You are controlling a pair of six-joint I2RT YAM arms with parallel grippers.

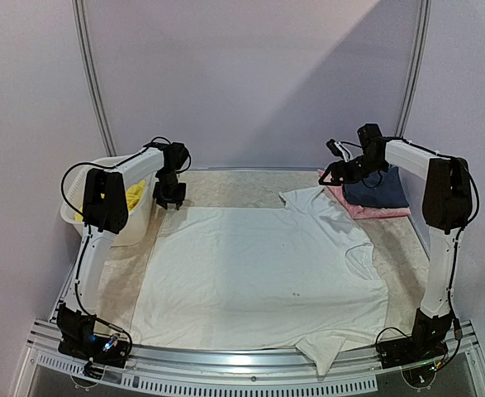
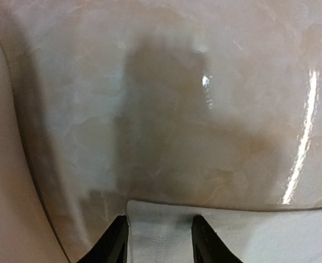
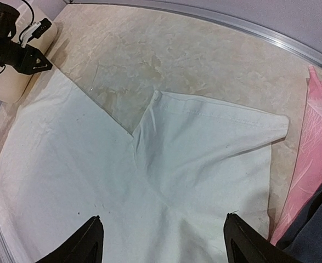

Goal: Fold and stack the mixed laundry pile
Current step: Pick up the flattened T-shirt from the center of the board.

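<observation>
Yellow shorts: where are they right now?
In the top view, the yellow shorts sit in the white basket at the left edge of the table, just left of the left hand.

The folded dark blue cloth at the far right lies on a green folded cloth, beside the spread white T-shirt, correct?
Not green: the folded dark blue cloth lies on a pink folded cloth, beside the spread white T-shirt. The top external view shows it.

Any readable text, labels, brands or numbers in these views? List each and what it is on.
None can be read.
T-shirt: plain, only small dark specks.
Shorts in the basket: no label visible.
Pink cloth: pale pattern, no words.
</observation>
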